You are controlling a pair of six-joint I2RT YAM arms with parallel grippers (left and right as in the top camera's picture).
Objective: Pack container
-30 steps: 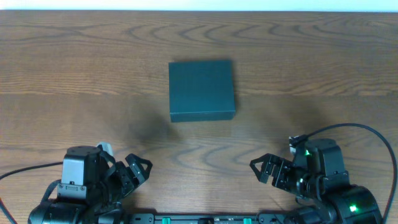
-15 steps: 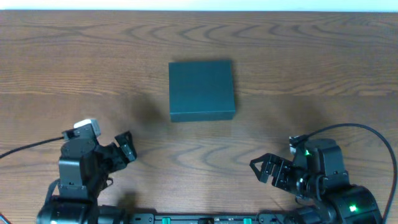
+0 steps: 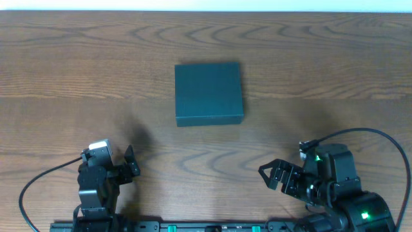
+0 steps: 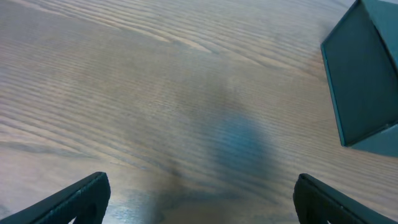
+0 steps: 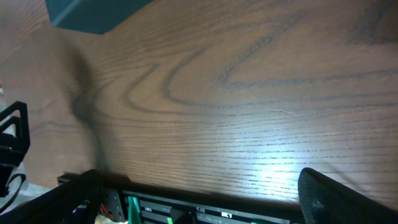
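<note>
Left gripper [image 3: 131, 162]: rose out of its folded pose by the near edge of the tabletop [image 3: 58, 71] and shifted slightly toward the left edge. From overhead the arm now looks narrower and more upright.

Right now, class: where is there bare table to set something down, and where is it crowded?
Bare wood lies left and right of the teal box, out to the table edges, and beyond it toward the far edge. The strip between box and grippers is free too. Crowded only along the near edge, around the left gripper and right gripper.
</note>
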